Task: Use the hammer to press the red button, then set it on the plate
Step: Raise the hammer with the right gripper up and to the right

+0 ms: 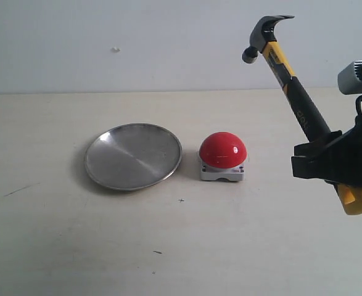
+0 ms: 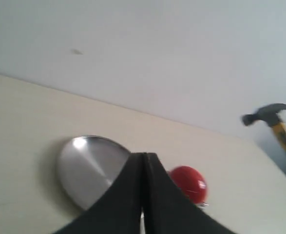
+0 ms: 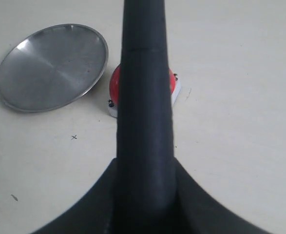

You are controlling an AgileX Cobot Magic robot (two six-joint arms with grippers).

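At far right, the right pincer (image 1: 317,158) grips the hammer (image 1: 296,94) by its handle, head up.

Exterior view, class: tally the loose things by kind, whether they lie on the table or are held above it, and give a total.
hammer: 1
red button: 1
plate: 1
Total: 3
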